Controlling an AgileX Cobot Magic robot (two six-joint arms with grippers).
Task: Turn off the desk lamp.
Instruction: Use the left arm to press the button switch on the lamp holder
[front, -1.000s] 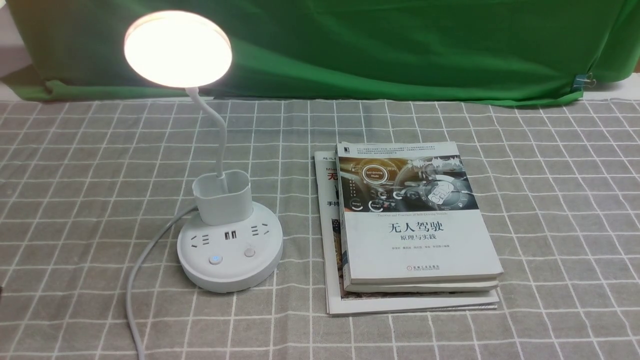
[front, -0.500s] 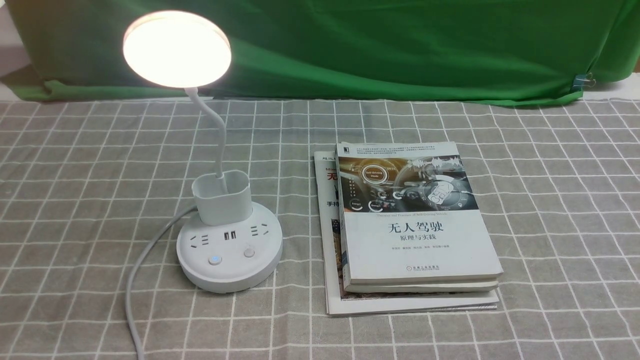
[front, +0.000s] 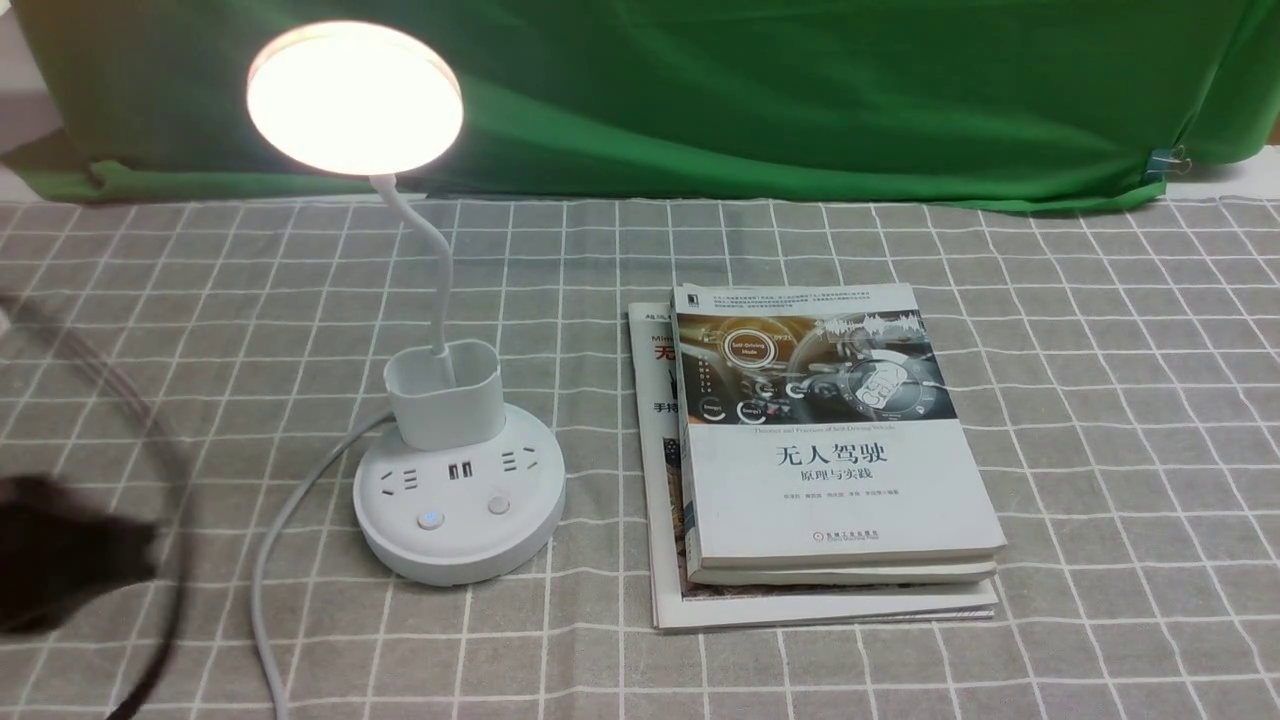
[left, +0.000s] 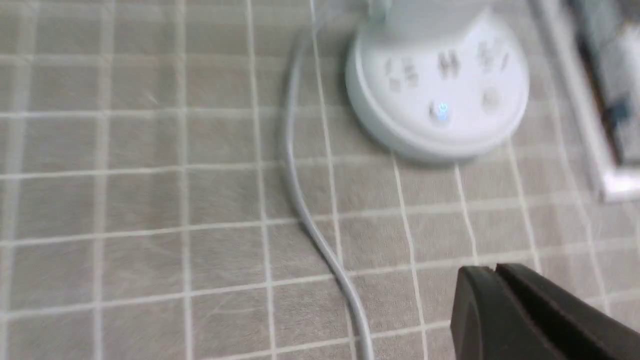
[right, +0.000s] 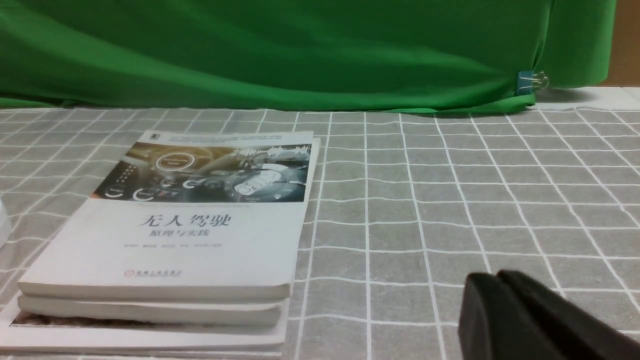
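Observation:
The white desk lamp stands left of centre, and its round head glows. On its round base sit a blue-lit button and a plain button. In the left wrist view the base is blurred, with the blue-lit button showing. My left gripper is a dark blur at the left edge, well left of the base. Its jaws are shut on nothing. My right gripper is shut and empty over bare cloth, right of the books.
The lamp's white cable runs from the base toward the front edge, between my left gripper and the base. A stack of books lies right of the lamp. A green cloth hangs along the back of the checked tablecloth.
My left gripper has come into the front view from the left edge, blurred by motion. The lamp stays lit and nothing else has moved.

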